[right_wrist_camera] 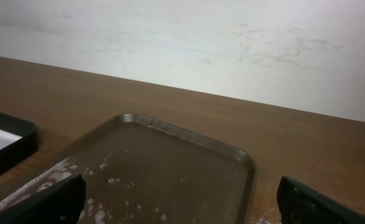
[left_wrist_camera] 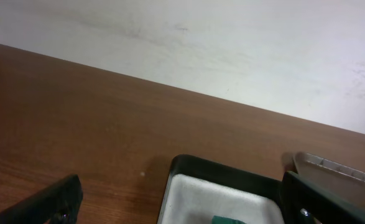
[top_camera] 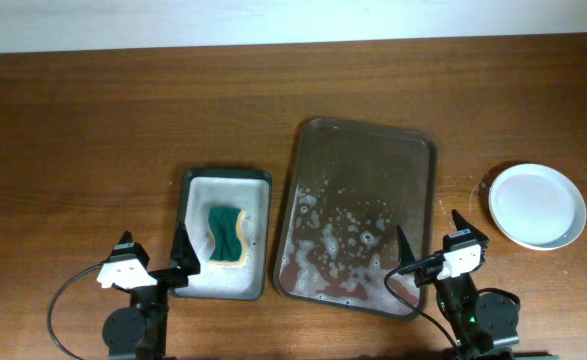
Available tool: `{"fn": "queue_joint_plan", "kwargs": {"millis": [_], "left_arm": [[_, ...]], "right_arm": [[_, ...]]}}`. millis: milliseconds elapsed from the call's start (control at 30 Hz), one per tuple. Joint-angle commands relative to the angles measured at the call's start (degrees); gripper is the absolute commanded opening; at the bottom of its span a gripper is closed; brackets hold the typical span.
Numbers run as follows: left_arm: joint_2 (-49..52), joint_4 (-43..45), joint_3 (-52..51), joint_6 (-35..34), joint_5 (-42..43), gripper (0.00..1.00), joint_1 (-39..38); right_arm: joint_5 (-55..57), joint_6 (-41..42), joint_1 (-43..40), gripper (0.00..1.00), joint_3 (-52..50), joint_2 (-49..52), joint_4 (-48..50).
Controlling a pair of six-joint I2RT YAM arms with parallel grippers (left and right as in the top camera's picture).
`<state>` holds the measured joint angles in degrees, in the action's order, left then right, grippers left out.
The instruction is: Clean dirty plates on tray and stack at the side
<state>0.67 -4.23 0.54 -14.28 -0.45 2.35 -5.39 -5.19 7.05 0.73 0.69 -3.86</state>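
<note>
- Wooden table [top_camera: 93, 120] holds the soapy tray [top_camera: 363, 160] at centre frame.
- Plates [top_camera: 536, 205] sit far right, up and right of the right gripper [top_camera: 428, 228], whose fingers are spread and empty.
- Left gripper [top_camera: 155, 240], lower left, is likewise spread and empty.

From my left gripper [left_wrist_camera: 182, 186], the sponge [left_wrist_camera: 227, 219] just ahead is cut off by the bottom edge, with only a green sliver showing. To the right, the brown tray [left_wrist_camera: 337, 165] shows only a strip of rim. Overhead, I cannot tell how many plates [top_camera: 536, 205] sit stacked right of my right gripper [top_camera: 426, 222].
</note>
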Motion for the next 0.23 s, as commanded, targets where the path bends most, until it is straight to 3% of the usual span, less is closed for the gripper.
{"fn": "queue_joint_plan", "kwargs": {"millis": [0, 200], "left_arm": [[-0.4, -0.5, 0.0, 0.9, 0.2, 1.0, 0.3], [-0.4, -0.5, 0.0, 0.9, 0.2, 1.0, 0.3]], "right_arm": [[0.1, -0.4, -0.3, 0.99, -0.4, -0.3, -0.2], [0.1, -0.4, -0.3, 0.99, -0.4, -0.3, -0.2]]}}
